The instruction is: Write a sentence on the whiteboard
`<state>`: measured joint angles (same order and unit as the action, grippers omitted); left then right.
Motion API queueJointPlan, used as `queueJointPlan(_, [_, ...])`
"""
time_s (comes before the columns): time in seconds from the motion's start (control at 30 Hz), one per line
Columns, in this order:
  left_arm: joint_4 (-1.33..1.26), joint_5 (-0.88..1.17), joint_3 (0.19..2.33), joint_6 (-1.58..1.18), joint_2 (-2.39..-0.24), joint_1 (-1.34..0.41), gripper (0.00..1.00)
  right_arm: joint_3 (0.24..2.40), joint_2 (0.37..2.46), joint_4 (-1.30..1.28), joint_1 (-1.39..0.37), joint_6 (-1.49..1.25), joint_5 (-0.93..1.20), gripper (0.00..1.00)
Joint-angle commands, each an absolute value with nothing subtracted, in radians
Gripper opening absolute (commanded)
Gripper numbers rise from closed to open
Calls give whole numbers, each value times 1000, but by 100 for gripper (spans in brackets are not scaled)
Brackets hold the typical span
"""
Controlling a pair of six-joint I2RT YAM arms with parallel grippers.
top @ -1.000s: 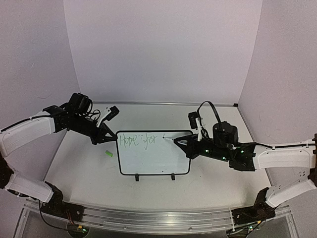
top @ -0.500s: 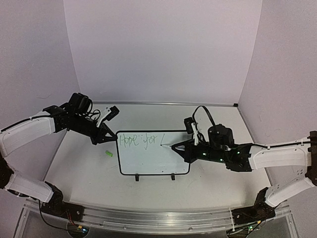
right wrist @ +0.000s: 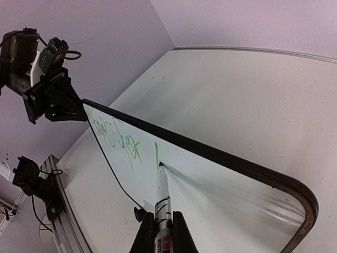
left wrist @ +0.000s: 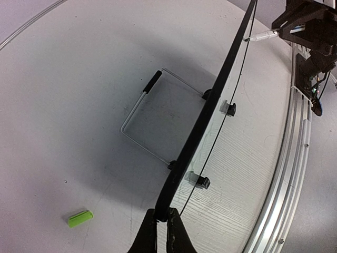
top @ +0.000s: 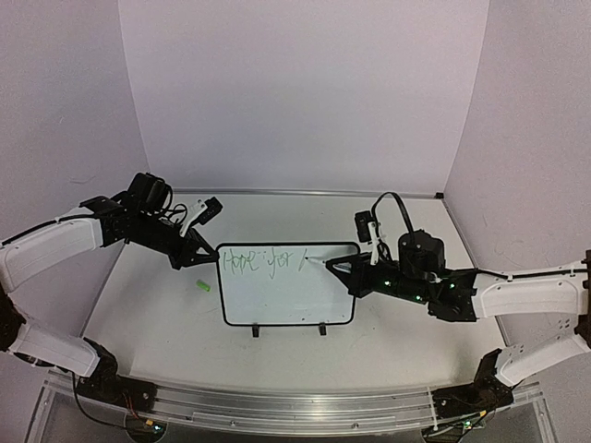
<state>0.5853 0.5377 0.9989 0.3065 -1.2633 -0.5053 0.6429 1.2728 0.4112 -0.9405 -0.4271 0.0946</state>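
Observation:
The whiteboard (top: 277,300) stands tilted on its black feet mid-table. Its top line carries the sentence (top: 263,261) in thin green: "Hope for" and a fresh slanted stroke. My left gripper (top: 214,259) is shut on the board's black border at the upper left corner; in the left wrist view the jaws (left wrist: 162,224) pinch that edge (left wrist: 210,105). At the board's right, my right gripper (top: 346,270) is shut on a white marker (top: 325,265). In the right wrist view the marker (right wrist: 162,195) touches the board (right wrist: 221,195) at the green stroke's lower end, right of the writing (right wrist: 124,139).
A green marker cap (top: 202,286) lies on the table left of the board, also in the left wrist view (left wrist: 80,217). A wire stand (left wrist: 142,113) props the board from behind. An aluminium rail (top: 277,401) runs along the near edge. Walls close in at the back and sides.
The right gripper carried the marker down-left, then back up-right, leaving a slanted green stroke after "for". The left gripper and the board have not moved.

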Motion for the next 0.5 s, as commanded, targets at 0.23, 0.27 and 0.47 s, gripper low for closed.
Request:
queueJointPlan(0.23, [603, 495, 1014, 333, -1264, -515, 0, 619, 1277, 374, -935, -455, 58, 0])
queueJointPlan(0.27, [603, 495, 1014, 332, -1264, -515, 0, 618, 1282, 374, -935, -458, 63, 0])
queueJointPlan(0.47, [603, 495, 1014, 333, -1265, -516, 0, 618, 1296, 373, -934, -464, 76, 0])
